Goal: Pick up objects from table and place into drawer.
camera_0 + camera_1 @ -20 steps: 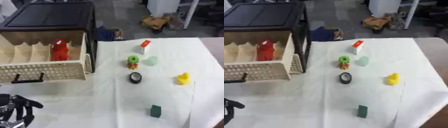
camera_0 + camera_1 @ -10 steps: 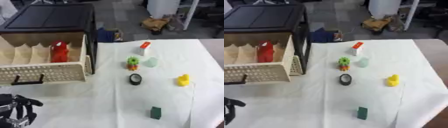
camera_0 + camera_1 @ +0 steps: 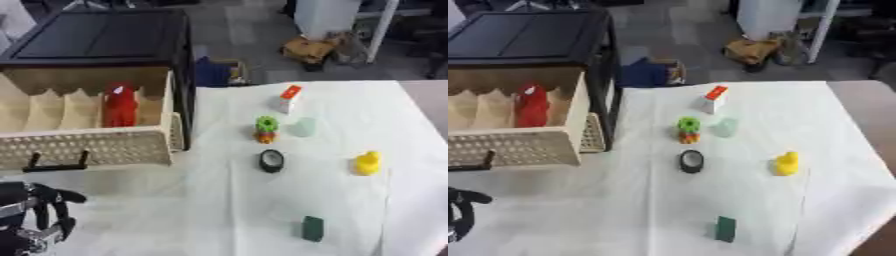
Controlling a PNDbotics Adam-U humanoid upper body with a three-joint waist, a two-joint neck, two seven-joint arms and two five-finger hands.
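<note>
The beige drawer (image 3: pixel 96 145) stands pulled out of a black cabinet (image 3: pixel 96 35) at the left, with a red object (image 3: pixel 120 105) upright in one compartment. On the white cloth lie a white box with a red top (image 3: pixel 288 98), a green and orange toy (image 3: pixel 265 129), a pale green cup-like thing (image 3: pixel 303 127), a black ring (image 3: pixel 271 160), a yellow duck (image 3: pixel 367 163) and a dark green block (image 3: pixel 312 228). My left hand (image 3: pixel 39 217) rests at the lower left corner, fingers slightly curled and pointing right, holding nothing. My right hand is out of sight.
The drawer front has a black handle (image 3: pixel 57 165) near my left hand. The cloth's right edge (image 3: pixel 433 150) runs along the table side. Beyond the table lie floor clutter and a brown bag (image 3: pixel 311 50).
</note>
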